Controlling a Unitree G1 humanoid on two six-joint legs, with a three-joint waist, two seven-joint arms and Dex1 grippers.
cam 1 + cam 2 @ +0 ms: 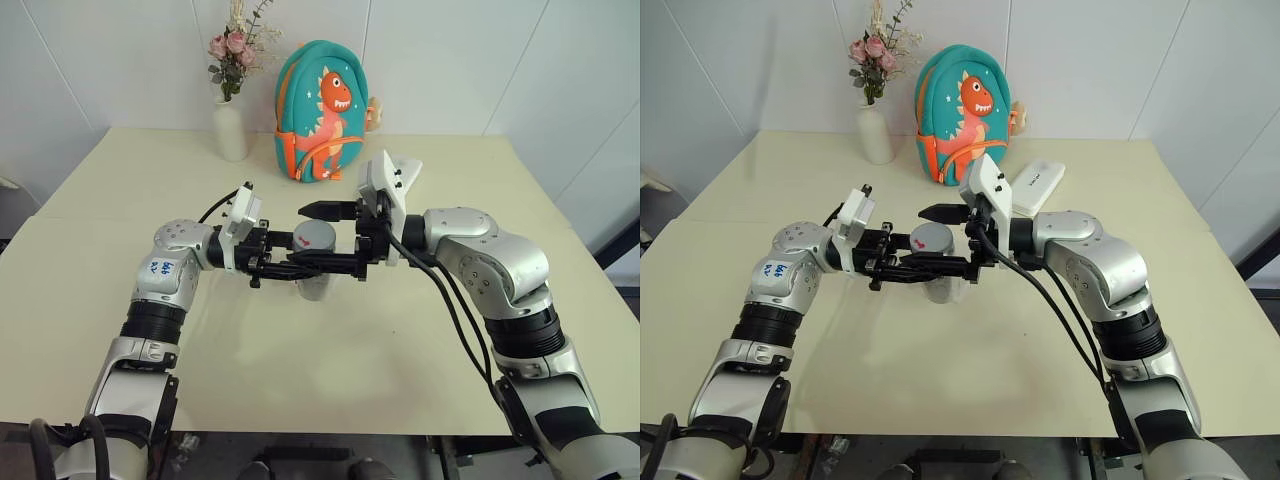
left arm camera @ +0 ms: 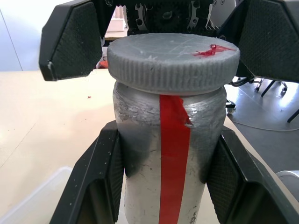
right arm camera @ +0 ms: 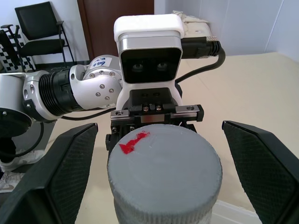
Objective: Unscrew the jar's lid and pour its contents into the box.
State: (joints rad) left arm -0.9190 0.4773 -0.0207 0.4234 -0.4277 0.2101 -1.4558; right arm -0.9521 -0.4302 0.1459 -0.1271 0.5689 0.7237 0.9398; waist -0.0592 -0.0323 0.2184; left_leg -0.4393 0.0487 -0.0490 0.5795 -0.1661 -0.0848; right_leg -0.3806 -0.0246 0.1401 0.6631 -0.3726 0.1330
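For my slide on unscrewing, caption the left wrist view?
Left gripper clamps the jar; open right gripper straddles the lid.

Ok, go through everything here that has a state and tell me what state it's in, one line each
jar: upright, held off the table by the left gripper, fingers shut on its body.
lid: on the jar, sitting level.
right gripper: fingers open on either side of the lid, not touching it.

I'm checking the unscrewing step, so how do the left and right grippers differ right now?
The left gripper is shut on the jar, its pads pressed against the body; the right gripper stands open, its fingers either side of the lid with gaps showing. Both point level toward each other above the table.
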